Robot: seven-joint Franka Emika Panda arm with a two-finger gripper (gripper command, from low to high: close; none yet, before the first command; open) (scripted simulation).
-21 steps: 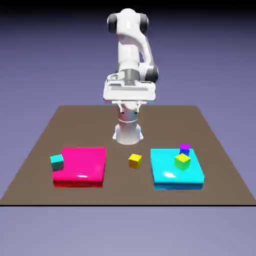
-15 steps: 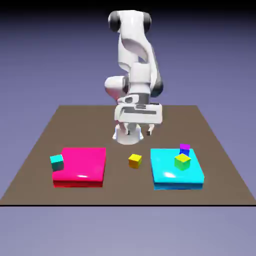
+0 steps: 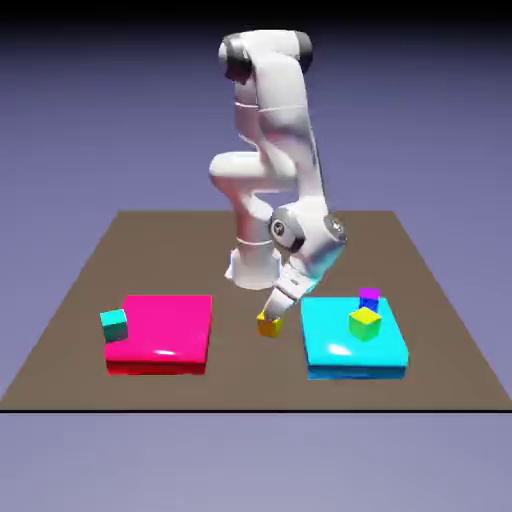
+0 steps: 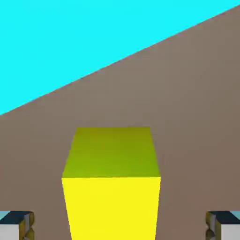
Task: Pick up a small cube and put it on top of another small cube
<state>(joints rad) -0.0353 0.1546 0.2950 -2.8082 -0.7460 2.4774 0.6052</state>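
Between the spread fingers of the open gripper (image 4: 120, 226), with space on either side, sits the small golden cube (image 3: 268, 325) on the worktop (image 3: 235, 385). It looks light, stiff and hard to crush, perhaps a little slick; a level pinch across two opposite upright faces, around mid-height, should suit it.

1. Robot arm (image 3: 285, 110): glossy white, smooth rounded segments, thick tubular links.
2. Joint caps (image 3: 297, 48): dark grey to black, round, at top and wrist; the wrist one with a small ring-like detail.
3. Base (image 3: 254, 268): white, flaring at foot.
4. Finger tips (image 4: 26, 225): small, grey, with dark and brownish-yellow patches, knobbly inner faces.
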